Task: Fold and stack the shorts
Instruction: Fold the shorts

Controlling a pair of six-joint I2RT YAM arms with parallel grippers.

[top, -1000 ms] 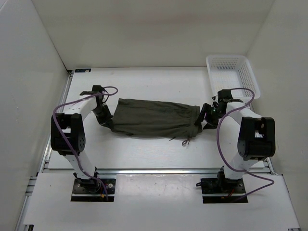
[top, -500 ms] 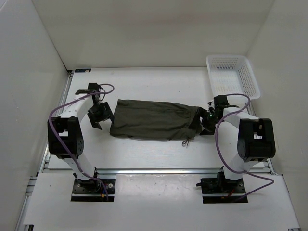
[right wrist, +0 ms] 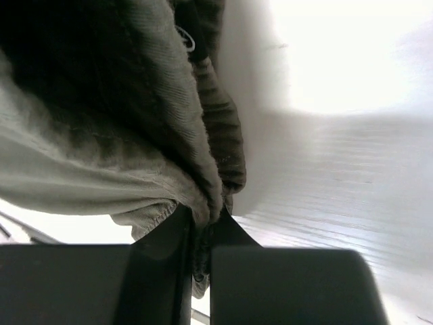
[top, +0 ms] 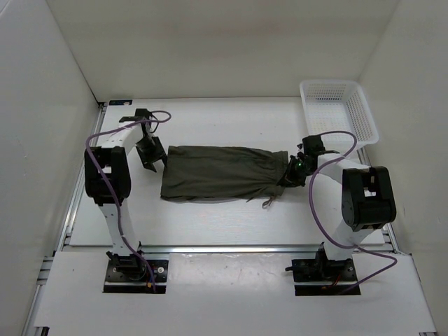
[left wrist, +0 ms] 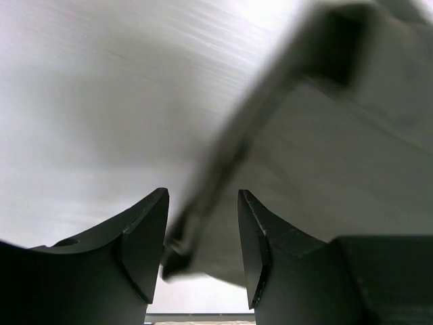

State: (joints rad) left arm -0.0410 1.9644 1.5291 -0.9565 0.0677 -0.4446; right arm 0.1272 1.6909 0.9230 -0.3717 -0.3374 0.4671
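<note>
The dark olive shorts [top: 217,172] lie flat, folded into a long band across the middle of the table, with a thin drawstring [top: 268,203] trailing off the front right. My left gripper [top: 150,154] hovers just off their left end, clear of the cloth. In the left wrist view that gripper [left wrist: 203,250] stands open with blurred table and the end of the shorts behind the gap. My right gripper [top: 292,172] is at the right end. The right wrist view shows it [right wrist: 203,227] shut on a bunched fold of the shorts [right wrist: 101,135], at the gathered waistband.
A white mesh basket [top: 338,108] stands at the back right corner, just behind the right arm. White walls enclose the table at the left, back and right. A metal rail [top: 231,248] runs along the near edge in front of the arm bases.
The left gripper let go of the left end of the shorts and drew back and away from it. The right gripper moved onto the right end and closed on the cloth.
</note>
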